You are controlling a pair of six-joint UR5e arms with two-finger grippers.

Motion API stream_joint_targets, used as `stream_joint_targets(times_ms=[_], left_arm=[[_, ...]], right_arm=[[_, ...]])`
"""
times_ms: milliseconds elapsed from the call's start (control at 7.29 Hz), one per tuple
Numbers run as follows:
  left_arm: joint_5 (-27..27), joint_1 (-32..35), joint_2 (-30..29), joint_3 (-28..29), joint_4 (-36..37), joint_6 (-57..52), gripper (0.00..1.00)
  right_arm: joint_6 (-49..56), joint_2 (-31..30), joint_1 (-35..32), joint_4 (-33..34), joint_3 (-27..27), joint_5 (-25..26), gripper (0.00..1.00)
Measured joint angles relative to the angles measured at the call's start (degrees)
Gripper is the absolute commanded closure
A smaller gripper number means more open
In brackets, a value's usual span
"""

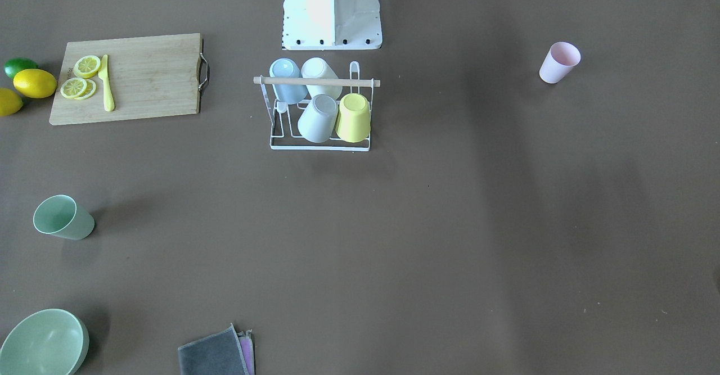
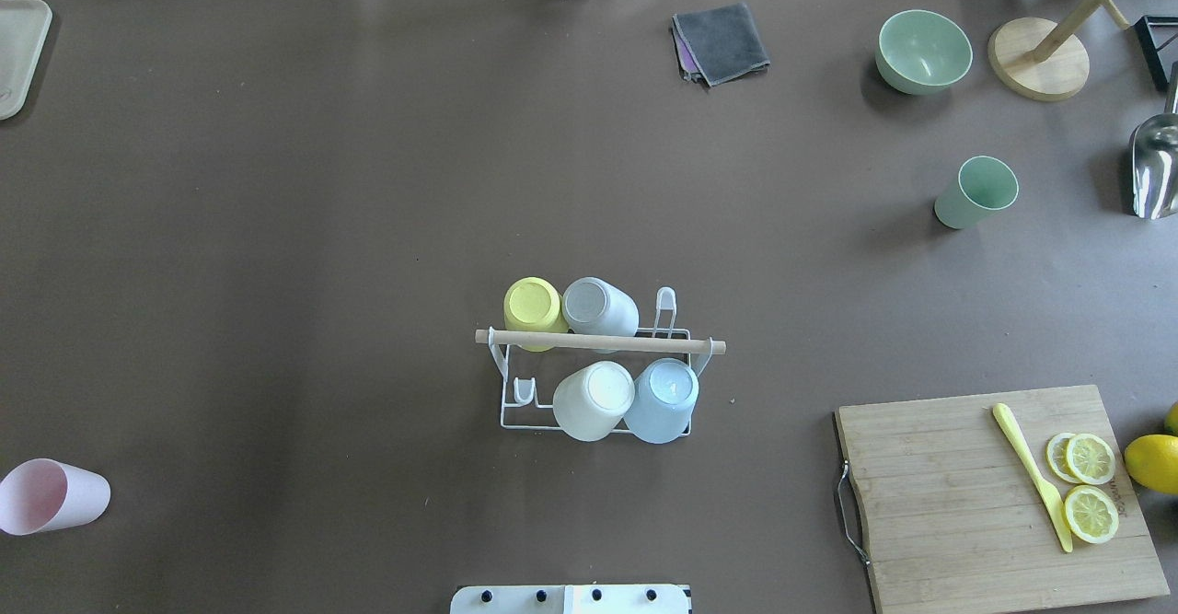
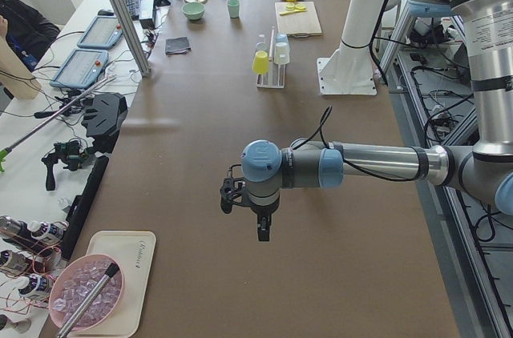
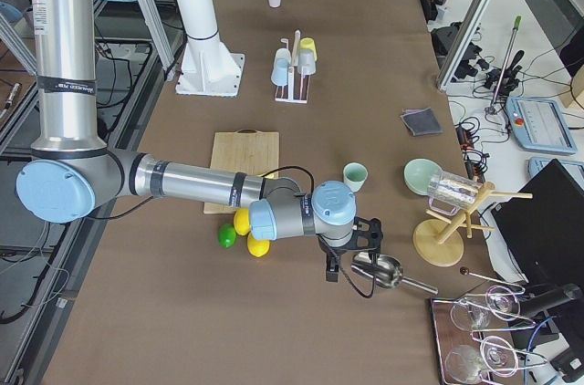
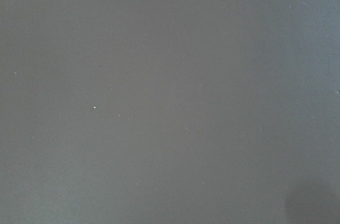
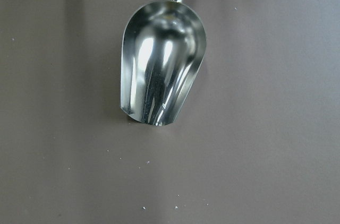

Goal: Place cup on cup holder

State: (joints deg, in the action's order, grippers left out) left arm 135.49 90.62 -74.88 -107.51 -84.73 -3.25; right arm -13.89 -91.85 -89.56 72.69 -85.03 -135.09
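You see the cup holder [image 2: 644, 344] at the middle of the table [image 2: 276, 227], with a yellow cup [image 2: 534, 306], a grey cup [image 2: 600, 306], a white cup [image 2: 594, 399] and a blue cup [image 2: 663, 399] inverted on its prongs. The pink cup [image 2: 51, 496] stands well apart on the left arm's side, the green cup [image 2: 975, 192] well apart on the right. The left gripper [image 3: 262, 230] hangs over the table surface and the right gripper [image 4: 331, 268] over a metal scoop [image 6: 159, 75] — the right pair of fingers is apart, but from these end views you cannot tell whether the left pair is apart or together
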Motion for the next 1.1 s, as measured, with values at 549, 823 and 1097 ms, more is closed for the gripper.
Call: stream_joint_targets(times_ms=[549,823,1097], left_arm=[[-0.1,-0.2,0.0,0.2,-0.5,0.0,0.02],[0.0,-0.2,-0.4,0.7,-0.5,0.0,0.02],[0.0,-0.1,-0.7,0.8,-0.6,0.0,0.02]], right_arm=[[-0.1,-0.2,0.1,0.0,0.4,0.1,0.0],[-0.1,-0.2,0.0,0.0,0.5,0.1,0.0],[-0.1,-0.2,0.1,0.0,0.6,0.1,0.0]])
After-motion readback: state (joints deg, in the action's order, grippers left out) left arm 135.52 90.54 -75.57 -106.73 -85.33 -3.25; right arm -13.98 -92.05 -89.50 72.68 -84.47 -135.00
